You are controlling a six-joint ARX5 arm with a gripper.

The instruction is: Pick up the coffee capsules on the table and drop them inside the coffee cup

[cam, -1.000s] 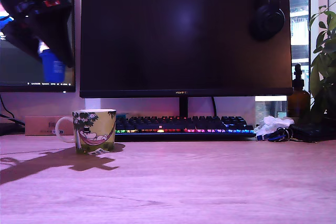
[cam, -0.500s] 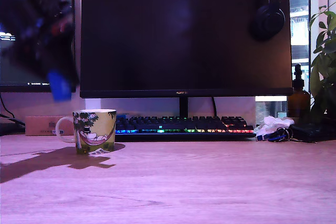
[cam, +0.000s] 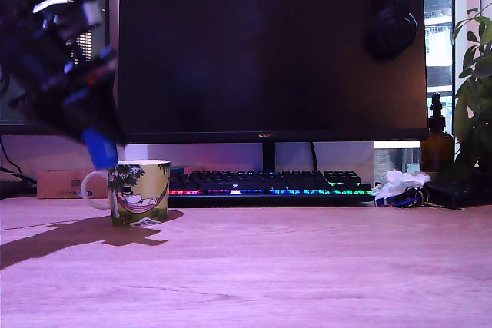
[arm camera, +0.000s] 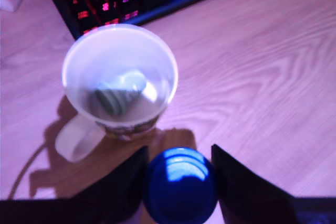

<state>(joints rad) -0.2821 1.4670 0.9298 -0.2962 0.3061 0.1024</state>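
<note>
The coffee cup (cam: 139,191) stands on the wooden table at the exterior view's left, its white handle toward that side. In the wrist view the coffee cup (arm camera: 119,80) shows from above with a pale grey capsule (arm camera: 119,94) lying inside. My gripper (cam: 98,146) hangs just above the cup's rim on the handle side, shut on a bright blue capsule (cam: 98,147). Seen from the wrist, the blue capsule (arm camera: 180,184) sits between the two dark fingers (arm camera: 237,187), a little off the mug's mouth.
A lit keyboard (cam: 265,183) lies behind the cup under a large dark monitor (cam: 269,51). A cardboard box (cam: 65,183) sits behind the handle. At the exterior view's right are crumpled paper (cam: 397,183), a brown bottle (cam: 437,144) and a plant (cam: 477,74).
The arm has come down and moved toward the exterior view's right with the blue capsule, from high above the table to just above the cup's rim.
</note>
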